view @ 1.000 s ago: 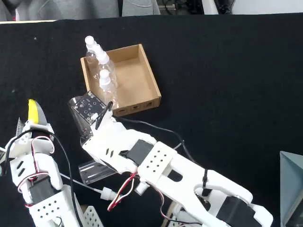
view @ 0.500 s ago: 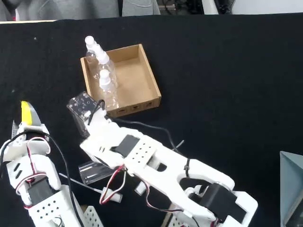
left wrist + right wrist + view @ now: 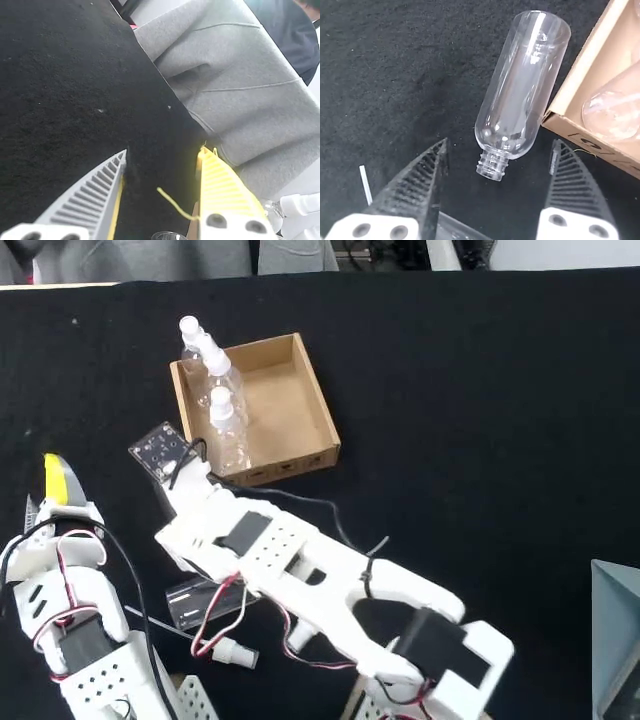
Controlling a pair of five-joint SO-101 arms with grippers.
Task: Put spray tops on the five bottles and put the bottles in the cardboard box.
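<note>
My right gripper (image 3: 500, 145) is spread wide, the two fingers well apart and holding nothing. In the gap between them, as my wrist camera sees it, lies the threaded neck of an uncapped bottle (image 3: 520, 95). It lies on its side on the black bench (image 3: 450, 390) and neither finger touches it. Its mouth points back toward me and its clear body runs away from me, the rounded base at the far end. Off to one side, close by one finger, a thin white tube (image 3: 365, 185) lies on the bench.

Just beside the bottle's body is a corner of the cardboard box (image 3: 580, 75). I cannot tell whether the bottle touches the wall. Over that wall the clear belly of a bottle shows inside the box.

From the high view, near my base, a loose spray top (image 3: 232, 651) lies on the bench. A little farther out, a second bare bottle (image 3: 195, 602) lies on its side, partly under my right arm. Beyond my right wrist, the box sits open with three capped bottles (image 3: 225, 420) lined along one wall. The spray top of the farthest one pokes up past the far corner.

My left gripper (image 3: 162, 151) hangs over bare bench at the near left. Its grey and yellow fingers are parted with nothing between them, well apart from the box and the bottles.
</note>
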